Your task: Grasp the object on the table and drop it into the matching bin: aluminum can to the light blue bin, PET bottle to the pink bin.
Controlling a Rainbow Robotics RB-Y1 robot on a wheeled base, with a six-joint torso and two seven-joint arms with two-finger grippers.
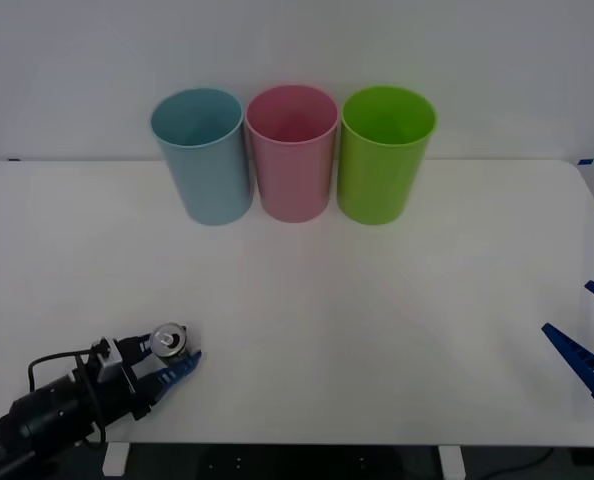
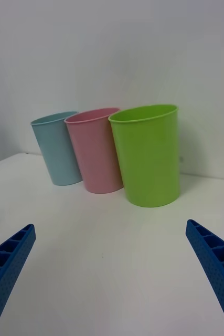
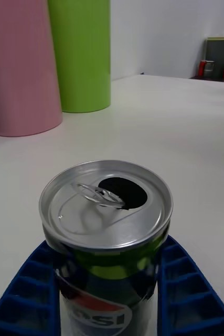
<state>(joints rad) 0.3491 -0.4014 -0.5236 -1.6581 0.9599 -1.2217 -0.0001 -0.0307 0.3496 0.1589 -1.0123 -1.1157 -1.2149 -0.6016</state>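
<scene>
Can, small, dark grey aluminium with a shiny silver top, stands upright on the wide white table near its front-left corner, well apart from the bins. Its drinking hole is open and the pull tab is bent up off the lid. A red, white and blue logo shows on its side in my left wrist view.

My left gripper is low over the tabletop at that corner. Its blue ribbed fingers sit one on each side of the can, pressed against its wall, so I report them clamped on it. In the front view the can's silver top shows just above the fingertips. I cannot tell whether the can's base rests on the table or is just clear of it.

My right gripper is at the table's right edge, toward the front, well away from the can. Its blue fingers are spread wide apart, nothing between them.

Three tall plastic cup-shaped bins stand in a row at the back of the table, close beside one another: the light blue bin on the left, the pink bin in the middle, the lime green bin on the right. All three stand upright, rims up.
</scene>
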